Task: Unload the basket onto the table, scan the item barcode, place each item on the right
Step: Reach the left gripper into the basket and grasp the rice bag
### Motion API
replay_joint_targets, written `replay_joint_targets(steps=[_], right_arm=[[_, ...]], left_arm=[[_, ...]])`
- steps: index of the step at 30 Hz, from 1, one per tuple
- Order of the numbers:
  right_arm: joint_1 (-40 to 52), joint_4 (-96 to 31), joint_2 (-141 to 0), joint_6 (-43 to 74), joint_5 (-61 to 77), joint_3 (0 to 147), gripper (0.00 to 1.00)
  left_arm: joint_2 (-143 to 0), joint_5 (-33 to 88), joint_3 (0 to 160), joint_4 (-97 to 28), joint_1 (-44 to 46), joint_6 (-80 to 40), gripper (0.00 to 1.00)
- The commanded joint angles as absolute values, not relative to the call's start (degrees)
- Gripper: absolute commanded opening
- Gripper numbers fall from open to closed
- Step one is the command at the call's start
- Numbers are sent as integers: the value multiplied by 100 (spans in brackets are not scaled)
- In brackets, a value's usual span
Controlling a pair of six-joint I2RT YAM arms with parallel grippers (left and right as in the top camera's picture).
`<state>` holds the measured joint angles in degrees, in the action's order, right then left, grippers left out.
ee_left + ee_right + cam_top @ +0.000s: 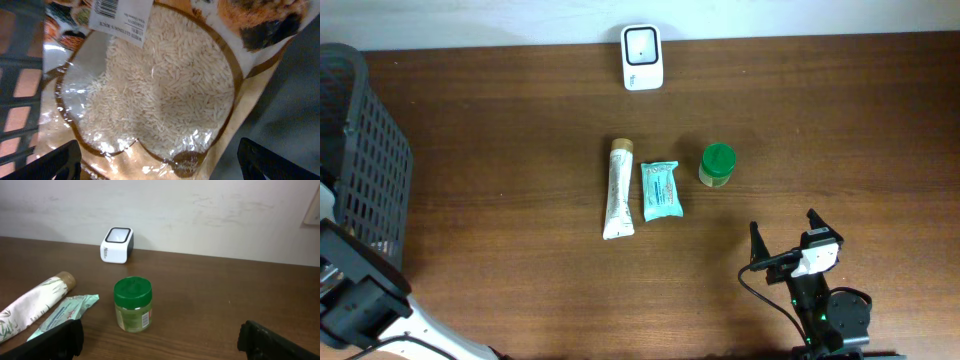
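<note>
Rice bag (pixel 160 95) lies under the left end effector (pixel 157 152), wide open. Right end effector (pixel 784 226) gapes too, facing the jar (pixel 132 304).

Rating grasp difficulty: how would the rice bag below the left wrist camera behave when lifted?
The rice bag likely sags, loose grains shifting inside soft film. Its glossy, wrinkled plastic may slip. Filled with grain, it is probably heavy for its size.
</note>
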<state>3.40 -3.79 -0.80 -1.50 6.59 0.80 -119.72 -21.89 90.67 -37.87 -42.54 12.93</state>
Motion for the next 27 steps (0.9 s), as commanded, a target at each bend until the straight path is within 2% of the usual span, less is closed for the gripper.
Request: replay_joint_targets(steps=[1,6,11,12,21,24,27], right_arm=[[331,-379,-51,-128,692,32,98],[331,-379,-51,-128,692,32,98],[329,-379,-51,-128,692,32,98],[329,-379,-51,-128,692,32,98],[331,-379,-51,-128,692,32,98],[331,-379,-51,-128,692,32,98],[331,-379,-51,-128,692,32,98]], left_arm=[[-12272,-2261,9056,-3750,-4344,1387,96],[-12527,-2639,9056,-3708,-4421,1385,95],[-12870,-2641,9052,-3699,-4554,1378,84],[-12929,-2639,9052,-3686,-4558,1378,74],[-13214,-2316,9052,-3601,-4567,1376,31],[-13209,-2329,9054,-3625,-4565,1376,0],[-13185,-2338,9135,-3688,-4565,1326,0]])
